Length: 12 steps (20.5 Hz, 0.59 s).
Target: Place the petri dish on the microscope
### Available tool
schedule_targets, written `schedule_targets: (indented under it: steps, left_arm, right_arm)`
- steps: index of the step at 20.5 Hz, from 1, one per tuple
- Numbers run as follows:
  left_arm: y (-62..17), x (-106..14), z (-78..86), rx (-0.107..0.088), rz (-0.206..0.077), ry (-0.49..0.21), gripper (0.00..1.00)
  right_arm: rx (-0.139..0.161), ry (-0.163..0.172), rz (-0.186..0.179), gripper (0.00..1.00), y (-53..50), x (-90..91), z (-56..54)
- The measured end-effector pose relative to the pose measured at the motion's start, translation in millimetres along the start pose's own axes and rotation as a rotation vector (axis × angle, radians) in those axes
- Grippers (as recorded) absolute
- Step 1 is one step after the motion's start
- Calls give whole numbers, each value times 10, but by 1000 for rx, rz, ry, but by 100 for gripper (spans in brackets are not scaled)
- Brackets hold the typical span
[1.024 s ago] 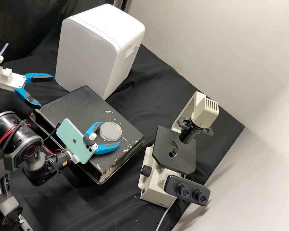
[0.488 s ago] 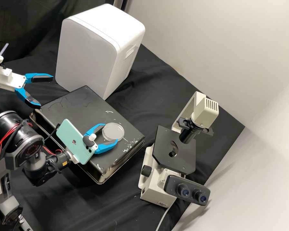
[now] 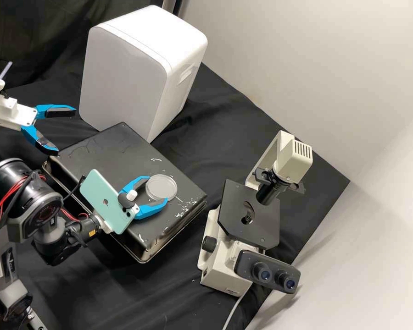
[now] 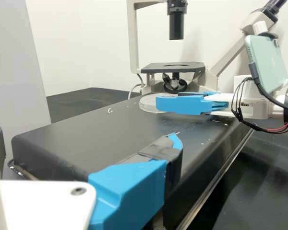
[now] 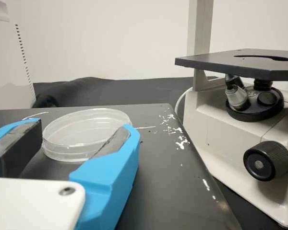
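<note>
The right tool point(image 3: 157, 191) has its blue fingers at the near edge of a clear petri dish point(image 5: 81, 129). The dish rests on a black tray point(image 3: 110, 156), near the tray's 4 o'clock corner. The left tool point(image 3: 64, 129) hangs released and empty at the tray's 10 o'clock.

The lift likely calls for a light, level grip on the rim, then a rise clear of the tray's edge. From there the dish would travel toward 4 o'clock, where the microscope point(image 3: 225, 263) stands on the cloth-covered surface point(image 3: 215, 119). It should slide in low beneath the overhanging lens and settle over the opening in the stage point(image 5: 240, 60).

The dish looks empty. A shut white box point(image 3: 142, 68) at the tray's 12 o'clock hides its contents.
</note>
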Motion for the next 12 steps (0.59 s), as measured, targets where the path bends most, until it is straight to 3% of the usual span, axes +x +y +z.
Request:
schedule_targets:
  steps: [12]
  left_arm:
    - [0,0,0,0,0,0,100]
  right_arm:
    - [-2,14,-6,100,-9,20,-23]
